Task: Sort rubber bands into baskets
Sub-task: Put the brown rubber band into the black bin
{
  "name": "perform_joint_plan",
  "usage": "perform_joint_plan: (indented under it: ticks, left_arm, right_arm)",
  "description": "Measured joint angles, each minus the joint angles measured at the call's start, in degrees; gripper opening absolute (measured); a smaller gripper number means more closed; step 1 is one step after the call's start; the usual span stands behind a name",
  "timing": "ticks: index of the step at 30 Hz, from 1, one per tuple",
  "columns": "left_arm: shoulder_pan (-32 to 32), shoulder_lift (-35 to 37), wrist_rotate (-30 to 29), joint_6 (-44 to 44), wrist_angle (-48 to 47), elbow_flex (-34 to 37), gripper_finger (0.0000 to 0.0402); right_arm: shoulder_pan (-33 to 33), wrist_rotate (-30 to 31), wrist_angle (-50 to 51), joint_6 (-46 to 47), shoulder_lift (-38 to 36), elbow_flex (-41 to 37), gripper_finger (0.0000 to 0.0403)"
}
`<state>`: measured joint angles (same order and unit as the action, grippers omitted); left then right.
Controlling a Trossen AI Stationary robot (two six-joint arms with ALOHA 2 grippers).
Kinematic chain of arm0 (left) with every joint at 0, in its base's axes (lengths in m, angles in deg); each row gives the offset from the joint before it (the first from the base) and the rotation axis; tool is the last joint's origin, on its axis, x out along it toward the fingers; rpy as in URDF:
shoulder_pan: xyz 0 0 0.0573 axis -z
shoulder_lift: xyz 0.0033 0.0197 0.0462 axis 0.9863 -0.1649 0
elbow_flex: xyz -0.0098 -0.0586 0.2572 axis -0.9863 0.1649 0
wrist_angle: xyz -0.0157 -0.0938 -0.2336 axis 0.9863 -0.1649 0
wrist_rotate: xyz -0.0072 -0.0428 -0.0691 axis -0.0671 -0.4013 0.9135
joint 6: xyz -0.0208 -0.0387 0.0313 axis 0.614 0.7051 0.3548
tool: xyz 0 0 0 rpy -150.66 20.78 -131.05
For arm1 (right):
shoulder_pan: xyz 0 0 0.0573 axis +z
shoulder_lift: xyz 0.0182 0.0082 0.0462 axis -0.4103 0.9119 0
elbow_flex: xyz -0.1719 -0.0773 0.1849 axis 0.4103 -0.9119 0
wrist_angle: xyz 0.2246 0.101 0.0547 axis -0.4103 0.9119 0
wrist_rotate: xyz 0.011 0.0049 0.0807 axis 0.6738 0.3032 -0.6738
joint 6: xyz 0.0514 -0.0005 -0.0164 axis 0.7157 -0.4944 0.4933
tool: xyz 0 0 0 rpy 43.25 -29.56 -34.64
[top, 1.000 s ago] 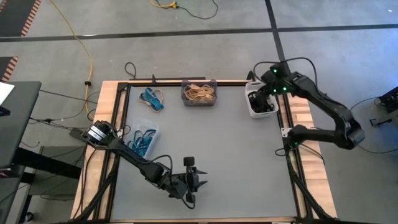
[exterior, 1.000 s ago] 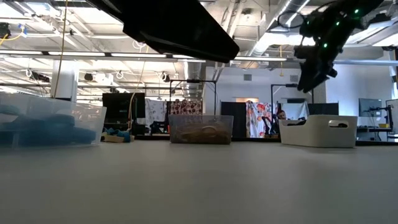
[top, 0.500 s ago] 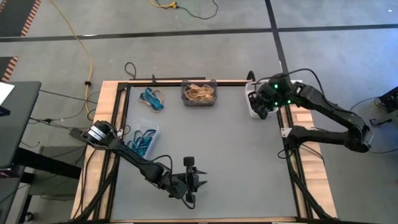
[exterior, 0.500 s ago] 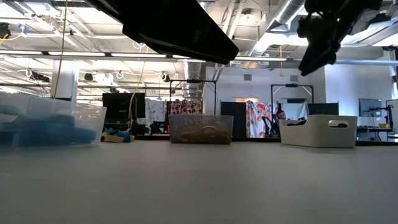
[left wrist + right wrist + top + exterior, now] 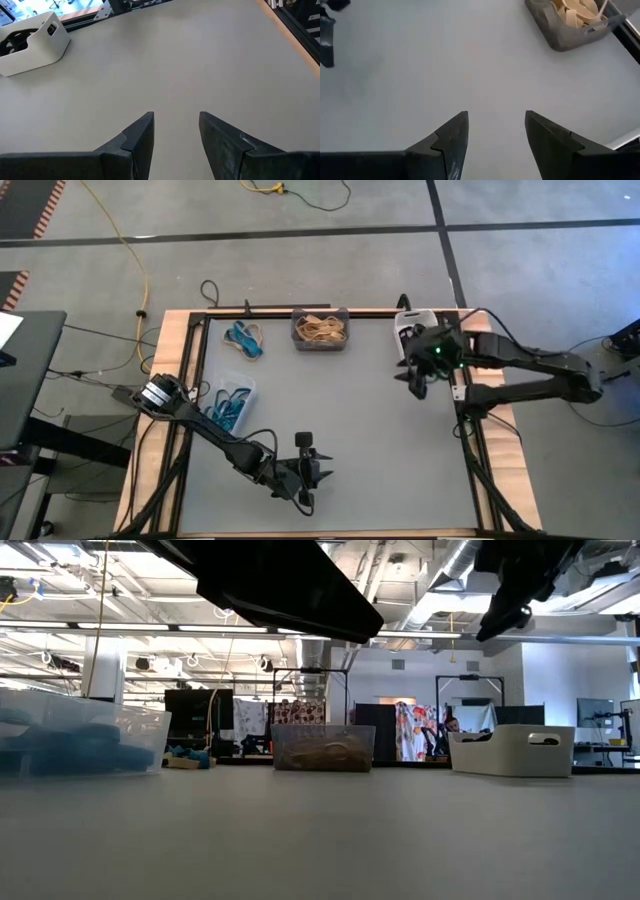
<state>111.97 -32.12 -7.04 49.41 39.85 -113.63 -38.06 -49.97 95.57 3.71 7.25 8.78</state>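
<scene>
Three baskets stand on the grey table. The dark grey basket (image 5: 320, 329) at the far edge holds tan rubber bands (image 5: 580, 12). The clear basket (image 5: 231, 402) at the left holds blue ones. The white basket (image 5: 31, 36) at the far right has black ones inside. A few loose blue rubber bands (image 5: 245, 338) lie flat on the table at the far left. My right gripper (image 5: 414, 383) hangs open above the table, just near of the white basket, with nothing between its fingers. My left gripper (image 5: 318, 470) waits open near the front edge.
The table has a wooden frame with dark rails (image 5: 470, 440) along its sides. A yellow cable (image 5: 130, 250) runs over the floor beyond the far left corner. Bare grey tabletop (image 5: 370, 430) spreads between the two grippers.
My right gripper has swung away from above the white basket toward the table's near edge and middle, turning and rolling as it went. It stays open with nothing in it. The baskets and bands lie as before.
</scene>
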Motion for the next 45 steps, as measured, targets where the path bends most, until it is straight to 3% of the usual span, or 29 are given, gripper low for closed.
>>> perform_joint_plan:
  ticks: [7,19,30,41,43,45]
  left_arm:
    - [0.0,0.0,0.0,0.0,0.0,0.0,0.0148]
    - [-0.01,0.0,-0.02,-0.02,-0.04,0.0,0.0148]
    - [-0.15,0.0,0.0,-0.02,-0.02,0.0,0.0148]
    - [-0.29,0.0,-1.59,-0.12,-0.16,0.0,0.0148]
    - [-0.69,0.0,-5.71,-4.58,-0.01,-0.02,0.0148]
    - [-1.37,0.0,-16.51,-6.9,-0.26,-0.14,0.0148]
  right_arm:
    - [7.55,6.36,-1.87,1.85,1.18,-0.02,0.0223]
    - [17.4,8.0,-7.35,2.51,10.01,0.0,0.0223]
    - [20.49,9.27,-16.17,-0.28,19.47,0.0,0.0223]
    - [20.45,9.98,-29.0,-3.67,22.68,-0.01,0.0223]
    - [20.52,11.05,-30.62,-3.26,22.66,0.0,0.0223]
    - [20.96,12.81,-31.25,-2.28,22.64,0.0,0.0223]
